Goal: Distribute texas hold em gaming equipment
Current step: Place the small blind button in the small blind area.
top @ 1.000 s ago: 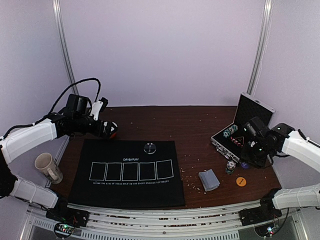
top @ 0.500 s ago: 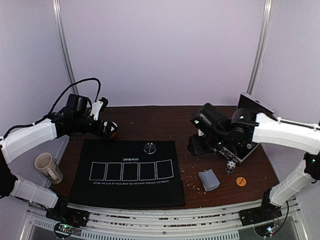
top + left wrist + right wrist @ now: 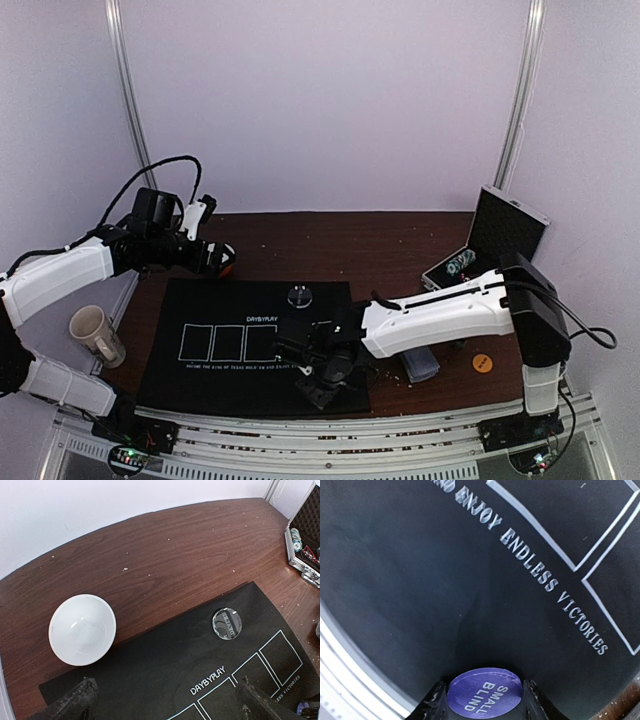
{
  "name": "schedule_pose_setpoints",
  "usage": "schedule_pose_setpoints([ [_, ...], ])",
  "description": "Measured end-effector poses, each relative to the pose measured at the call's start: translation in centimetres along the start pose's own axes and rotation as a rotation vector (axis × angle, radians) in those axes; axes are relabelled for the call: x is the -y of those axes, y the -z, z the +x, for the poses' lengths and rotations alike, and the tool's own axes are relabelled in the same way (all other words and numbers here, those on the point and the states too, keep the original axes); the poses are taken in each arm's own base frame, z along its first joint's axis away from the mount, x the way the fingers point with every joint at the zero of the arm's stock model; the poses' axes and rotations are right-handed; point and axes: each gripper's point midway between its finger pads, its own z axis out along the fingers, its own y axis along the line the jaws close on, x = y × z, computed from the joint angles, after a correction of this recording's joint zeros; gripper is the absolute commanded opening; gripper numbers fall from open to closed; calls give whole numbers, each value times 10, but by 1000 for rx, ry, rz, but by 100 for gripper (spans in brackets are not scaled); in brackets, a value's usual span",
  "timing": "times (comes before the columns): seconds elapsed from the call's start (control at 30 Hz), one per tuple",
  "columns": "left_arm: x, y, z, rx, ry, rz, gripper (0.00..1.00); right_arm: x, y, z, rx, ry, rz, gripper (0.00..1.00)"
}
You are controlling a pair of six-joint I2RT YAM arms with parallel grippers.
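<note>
Chip [image 3: 485, 691], purple, sits bottom middle in our right wrist view; our right gripper [image 3: 485, 704] pinches it over the black mat [image 3: 410, 580]; our left gripper [image 3: 165, 706] is spread wide.

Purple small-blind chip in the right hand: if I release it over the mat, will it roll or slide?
Probably stiff and light: the chip is a thin flat disc, pinched by its edges in the right hand. It's held face-up, so it should likely land flat, not roll. The mat looks like cloth, so little sliding.
</note>
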Motion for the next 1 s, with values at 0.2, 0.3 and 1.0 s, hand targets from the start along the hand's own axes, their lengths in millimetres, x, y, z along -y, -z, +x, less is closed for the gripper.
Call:
schedule_pose_setpoints([
  [0.2, 0, 0, 0, 0, 0, 0, 98, -3, -11, 7, -58, 55, 16, 76],
  [0.3, 0, 0, 0, 0, 0, 0, 98, -4, -6, 2, -49, 55, 17, 98],
  [1.0, 3, 0, 0, 1, 0, 15, 98, 303, 185, 119, 270, -1030, 459, 100],
])
